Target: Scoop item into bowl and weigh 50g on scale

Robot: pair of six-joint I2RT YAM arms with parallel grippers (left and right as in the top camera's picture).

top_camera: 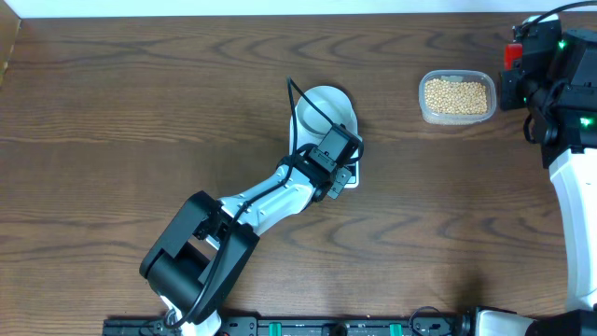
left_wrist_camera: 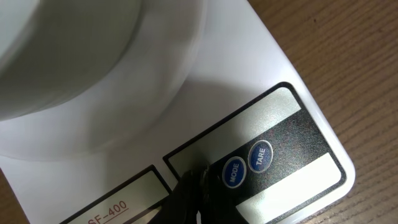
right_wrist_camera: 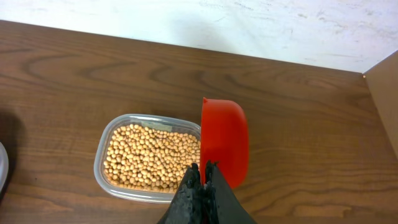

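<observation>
The left claw [left_wrist_camera: 198,184] was together, holding nothing, its black tips resting on the scale [left_wrist_camera: 249,87] panel just at 9 o'clock of the blue MODE button [left_wrist_camera: 234,173]; the TARE button [left_wrist_camera: 260,155] sat next to that at 2 o'clock. The bowl [top_camera: 322,105] stood on the scale, with the button end at its 5 o'clock under the arm. From overhead, the tub [right_wrist_camera: 101,163] lay well apart at the bowl's 3 o'clock on the table [right_wrist_camera: 298,112], holding the beans [right_wrist_camera: 149,158]. The right claw [right_wrist_camera: 203,177] was clamped on the red scoop [right_wrist_camera: 225,146], held on edge high above the table, up and right of the tub. No beans showed in the scoop.
</observation>
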